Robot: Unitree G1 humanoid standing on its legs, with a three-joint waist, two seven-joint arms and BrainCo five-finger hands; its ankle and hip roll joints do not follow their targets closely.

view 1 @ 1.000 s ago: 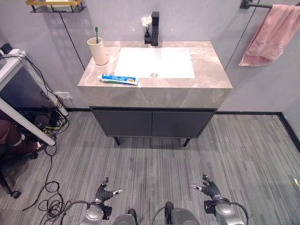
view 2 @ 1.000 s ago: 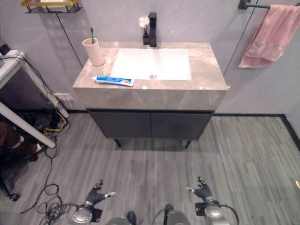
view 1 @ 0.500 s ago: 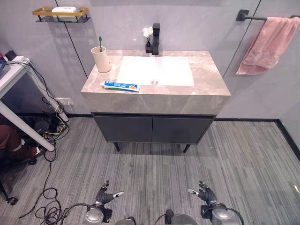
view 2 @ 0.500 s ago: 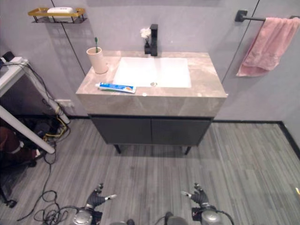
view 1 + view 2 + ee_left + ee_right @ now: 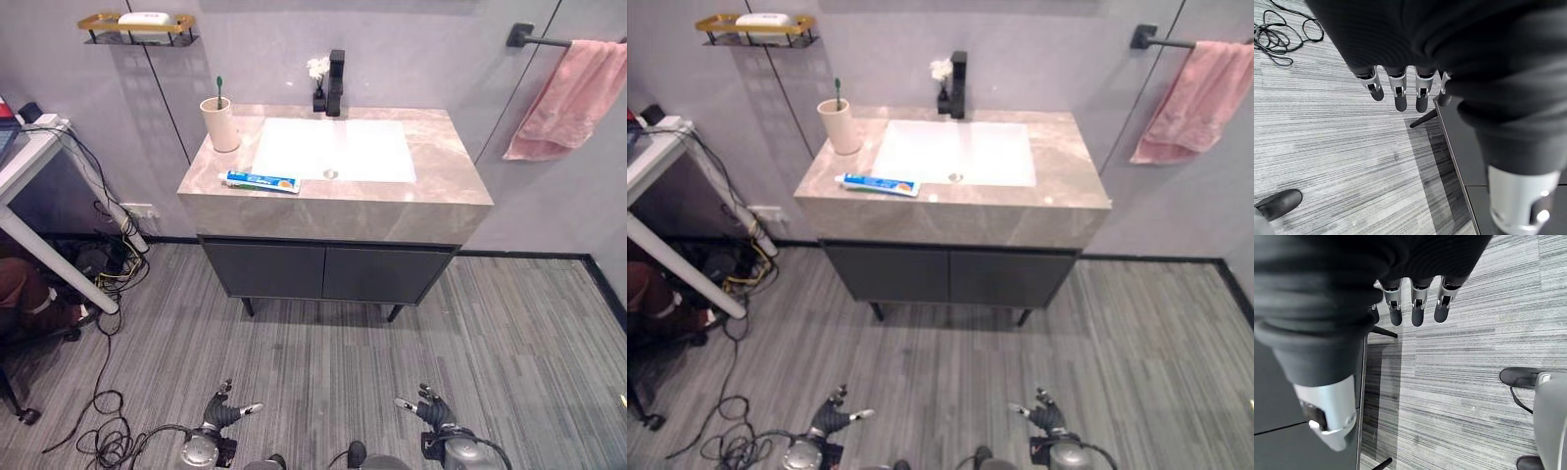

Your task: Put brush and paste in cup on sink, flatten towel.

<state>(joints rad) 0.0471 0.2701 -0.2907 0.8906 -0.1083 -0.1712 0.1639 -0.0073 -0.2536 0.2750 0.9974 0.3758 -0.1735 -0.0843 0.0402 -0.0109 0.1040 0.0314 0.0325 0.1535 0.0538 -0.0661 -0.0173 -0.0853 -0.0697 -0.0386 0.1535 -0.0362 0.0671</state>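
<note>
Left eye view: paste (image 5: 259, 180) lies flat on the worktop (image 5: 441, 191), looks light and squashy; grab its middle. Left hand (image 5: 227, 411) and right hand (image 5: 429, 409) hang loose, empty.

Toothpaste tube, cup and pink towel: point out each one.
toothpaste tube (image 5: 261, 180), left eye view, middle of the tube.
cup (image 5: 224, 128), left eye view, its side wall.
pink towel (image 5: 578, 98), left eye view, middle of the hanging cloth.
</note>
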